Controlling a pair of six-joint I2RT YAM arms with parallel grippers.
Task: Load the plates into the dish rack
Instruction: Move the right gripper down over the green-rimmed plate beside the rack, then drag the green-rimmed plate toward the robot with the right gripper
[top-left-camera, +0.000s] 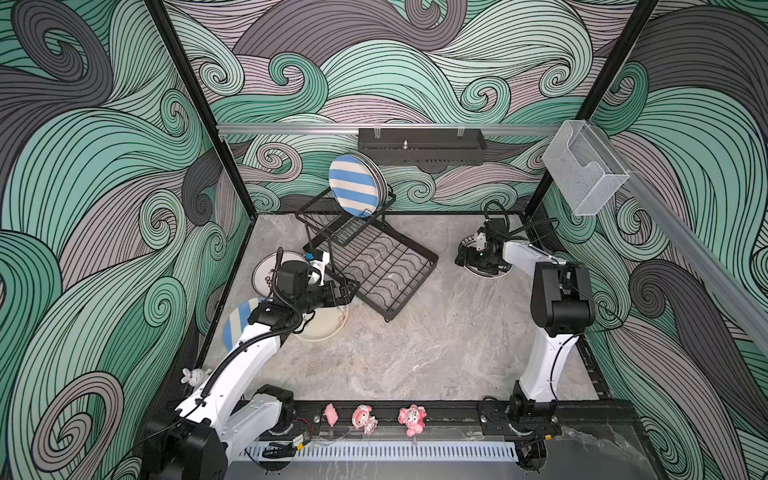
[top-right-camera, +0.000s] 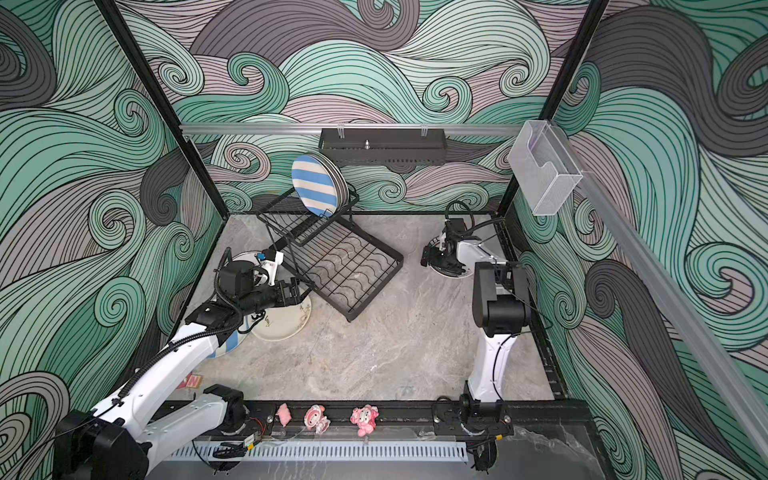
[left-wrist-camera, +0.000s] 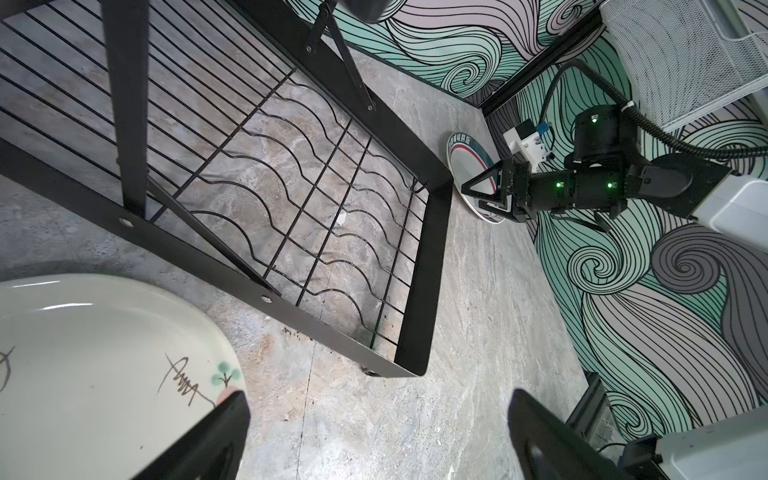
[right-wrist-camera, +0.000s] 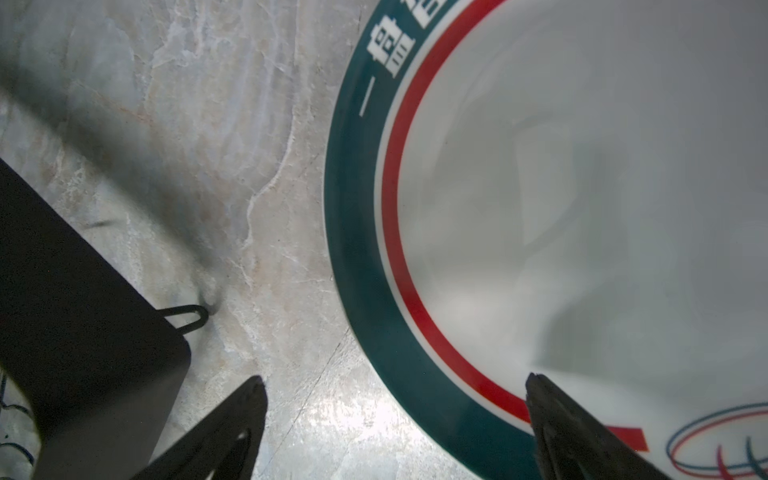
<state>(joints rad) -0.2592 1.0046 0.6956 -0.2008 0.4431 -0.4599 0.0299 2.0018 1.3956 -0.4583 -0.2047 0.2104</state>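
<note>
black dish rack (top-left-camera: 376, 259) (striped plate (top-left-camera: 353, 185) inside)

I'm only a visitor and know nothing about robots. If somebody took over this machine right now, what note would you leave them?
Left pincer: open, empty, over the cream plate's edge.
Right pincer: open, straddling the teal plate's rim, not gripping.
Done: a striped plate and more plates behind it stand in the rack's upper basket.
Left: cream, teal, a second striped plate and a white plate, all on the table.
</note>
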